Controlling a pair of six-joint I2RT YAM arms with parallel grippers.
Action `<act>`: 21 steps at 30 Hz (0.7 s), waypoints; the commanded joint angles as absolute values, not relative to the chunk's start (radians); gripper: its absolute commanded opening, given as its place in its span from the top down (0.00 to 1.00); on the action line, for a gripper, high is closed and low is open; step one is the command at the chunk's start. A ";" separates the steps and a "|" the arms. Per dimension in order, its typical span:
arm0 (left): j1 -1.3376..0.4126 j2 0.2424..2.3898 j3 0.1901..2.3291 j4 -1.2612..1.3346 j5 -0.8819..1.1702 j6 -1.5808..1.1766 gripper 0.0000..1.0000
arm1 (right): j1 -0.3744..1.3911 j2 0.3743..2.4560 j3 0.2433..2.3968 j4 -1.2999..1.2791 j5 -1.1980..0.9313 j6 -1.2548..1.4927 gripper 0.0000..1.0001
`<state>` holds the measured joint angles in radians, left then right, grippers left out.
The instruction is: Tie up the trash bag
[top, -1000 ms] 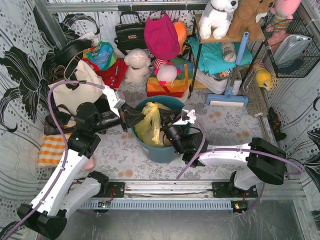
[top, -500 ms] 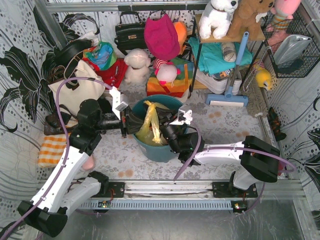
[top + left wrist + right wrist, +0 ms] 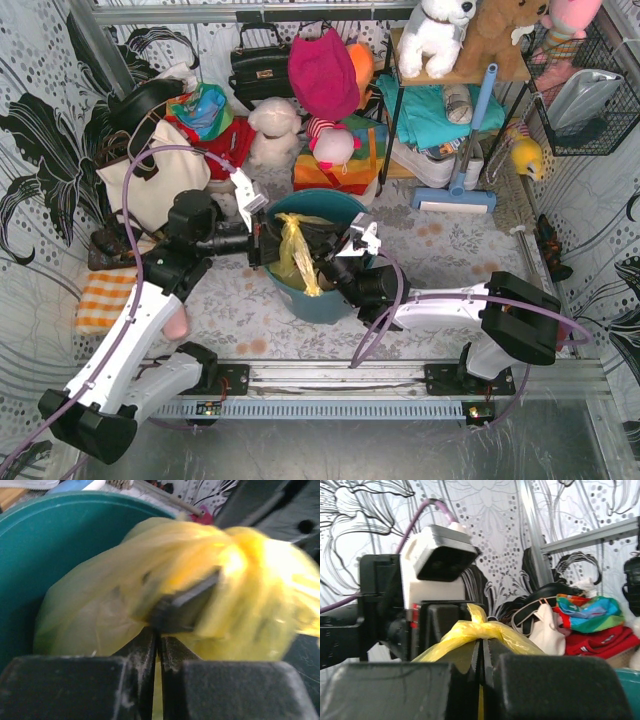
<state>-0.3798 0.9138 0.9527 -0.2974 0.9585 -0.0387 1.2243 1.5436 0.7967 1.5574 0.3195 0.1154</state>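
Yellow-green plastic of the trash bag (image 3: 293, 248) stands bunched in the mouth of the teal bin (image 3: 322, 305), squarely between our two claws. Our left claw (image 3: 262, 240) meets it from the bin's left rim and our right claw (image 3: 323, 263) from the right rim, tips facing each other. The gathered neck runs from back to front between them.

Both claws are pressed together on plastic. The left wrist view shows a sliver of yellow film in the slit between its fingers, and the right wrist view shows a thin yellow strand caught the same way. Just ahead of our right claw sits a cinched bunch (image 3: 481, 628), with the left claw right behind it.

We judge neither arm nearer. The bunch lies on the line joining the claws, so tightening means pulling apart along it.
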 commanded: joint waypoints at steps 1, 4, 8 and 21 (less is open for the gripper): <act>-0.383 0.925 0.991 -0.393 0.877 0.007 0.80 | 1.225 1.525 0.779 1.626 0.213 0.173 1.00; -0.383 0.899 1.011 -0.409 0.842 0.002 0.68 | 1.224 1.524 0.767 1.638 0.225 0.177 1.00; -0.383 0.851 1.045 -0.430 0.764 -0.004 0.54 | 1.224 1.520 0.759 1.641 0.247 0.166 1.00; -0.383 0.795 1.242 -0.454 0.496 -0.140 0.48 | 1.224 1.516 0.749 1.642 0.268 0.163 1.00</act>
